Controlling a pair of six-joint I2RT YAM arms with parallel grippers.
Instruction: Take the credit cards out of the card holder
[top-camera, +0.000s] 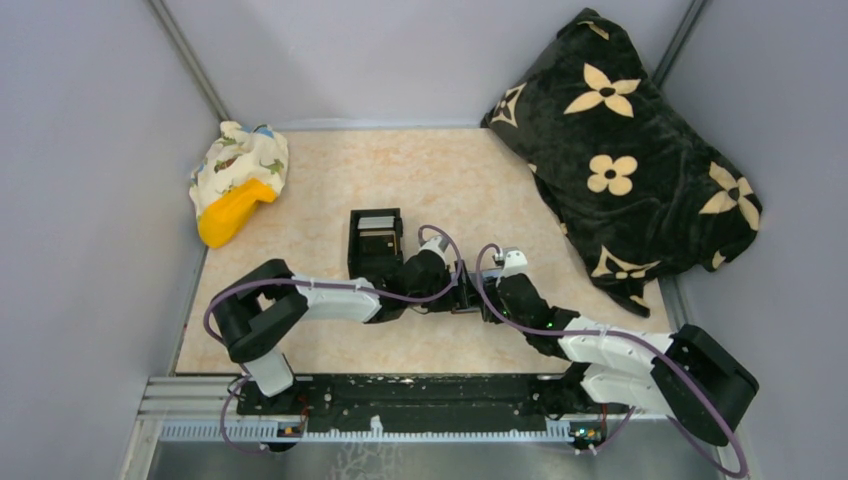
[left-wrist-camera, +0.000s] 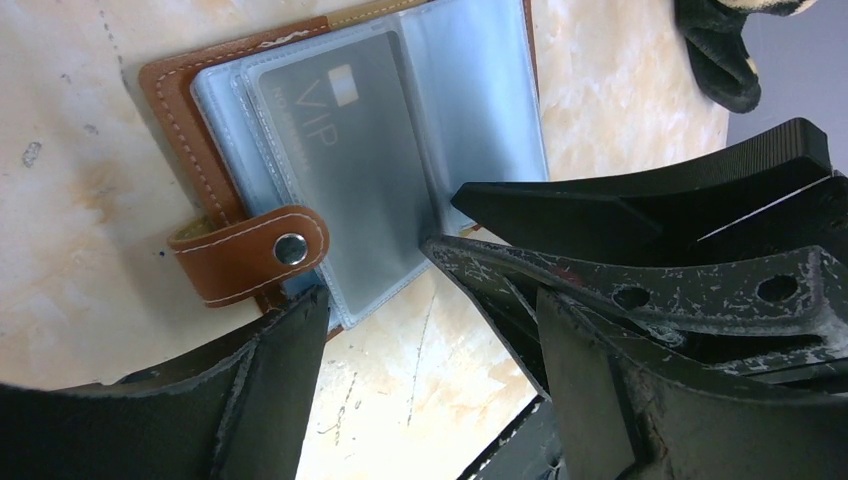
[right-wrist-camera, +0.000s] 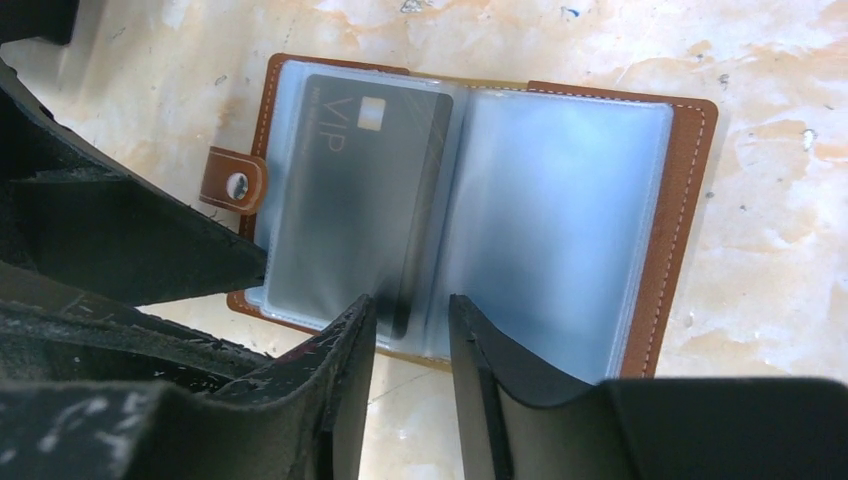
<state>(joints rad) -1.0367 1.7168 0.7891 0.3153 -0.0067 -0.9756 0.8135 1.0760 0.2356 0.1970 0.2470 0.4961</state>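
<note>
**Leather card holder (right-wrist-camera: 690, 200) open between both grippers**

It lies spread flat on the marbled table (right-wrist-camera: 780, 300), a dark VIP card (right-wrist-camera: 350, 210) in its left clear sleeve. At the card's lower corner the right gripper (right-wrist-camera: 410, 335) stands narrowly parted, clamping nothing. The left gripper (left-wrist-camera: 375, 280) gapes wide across the snap-tab edge. Only the top view shows the black box (top-camera: 375, 240) and whole flowered blanket (top-camera: 625, 150); there the arms hide the holder.
</note>
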